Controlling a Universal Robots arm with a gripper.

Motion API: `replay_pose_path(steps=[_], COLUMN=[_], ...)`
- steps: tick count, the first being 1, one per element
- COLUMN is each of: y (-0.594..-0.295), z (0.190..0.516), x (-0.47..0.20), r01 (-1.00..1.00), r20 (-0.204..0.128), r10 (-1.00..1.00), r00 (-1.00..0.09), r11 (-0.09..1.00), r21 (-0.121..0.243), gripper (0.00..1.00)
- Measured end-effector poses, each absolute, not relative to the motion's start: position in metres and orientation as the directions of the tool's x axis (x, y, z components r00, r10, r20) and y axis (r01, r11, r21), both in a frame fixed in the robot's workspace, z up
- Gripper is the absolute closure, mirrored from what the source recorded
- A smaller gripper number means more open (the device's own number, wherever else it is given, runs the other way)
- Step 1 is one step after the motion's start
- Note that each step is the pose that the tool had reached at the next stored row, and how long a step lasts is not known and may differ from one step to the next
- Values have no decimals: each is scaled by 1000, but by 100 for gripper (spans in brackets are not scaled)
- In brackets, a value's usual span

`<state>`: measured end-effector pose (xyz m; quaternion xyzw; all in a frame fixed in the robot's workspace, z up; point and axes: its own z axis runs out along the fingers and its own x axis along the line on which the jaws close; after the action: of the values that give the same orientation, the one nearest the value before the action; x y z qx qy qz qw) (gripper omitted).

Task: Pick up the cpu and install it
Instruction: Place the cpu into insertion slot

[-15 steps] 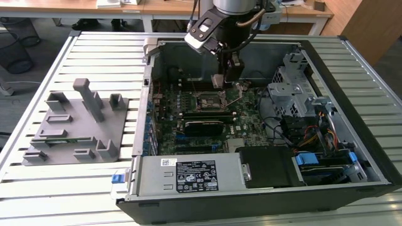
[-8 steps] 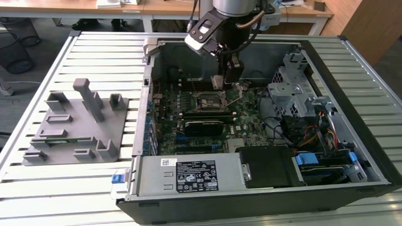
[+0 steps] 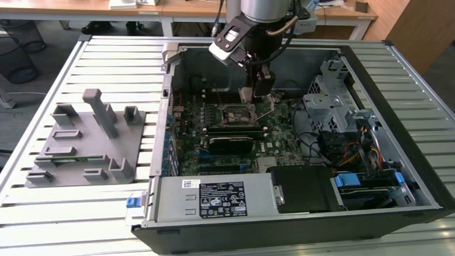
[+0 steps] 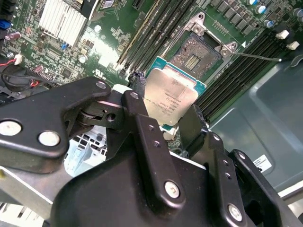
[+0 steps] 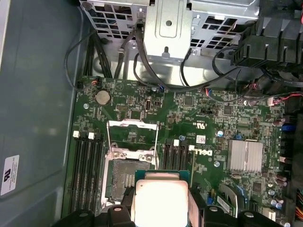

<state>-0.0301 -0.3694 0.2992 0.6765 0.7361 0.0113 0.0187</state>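
I see the big slatted desk [image 3: 106, 58] first. An open computer case [image 3: 284, 234] lies on it, with a grey tray [image 3: 78, 154] beside it, on the exterior view's left.

My arm [image 3: 267, 10] comes down from the top of the exterior view and reaches into the open case. Its wrist points down at the green motherboard [image 3: 281, 133], and the end leans a little to one side. The black jaws hang over the back part of the board, close to the far wall of the case.

The jaws are pinching the cpu [image 4: 171, 94]. They press on two of its sides, one jaw on each. The cpu sticks out past the tips of the jaws. Its shiny silver top faces the camera in the second wrist view, and it sits tilted, not flat.

The socket [image 4: 194, 56] is just past the cpu. Its metal frame is flipped open, so I can see the dark square inside. In the first wrist view the cpu [image 5: 161, 198] covers one edge of the socket [image 5: 130, 156]. In the exterior view the cpu [image 3: 246, 94] hangs above the board, not yet in the socket [image 3: 235, 114].
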Motion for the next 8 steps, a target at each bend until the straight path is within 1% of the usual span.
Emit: replay_pose_path(steps=[8], y=[-369], z=[293], x=[-30], r01=[996], r20=[-12], r10=[996], r00=[-84], r11=[84], r21=[42], gripper=[47])
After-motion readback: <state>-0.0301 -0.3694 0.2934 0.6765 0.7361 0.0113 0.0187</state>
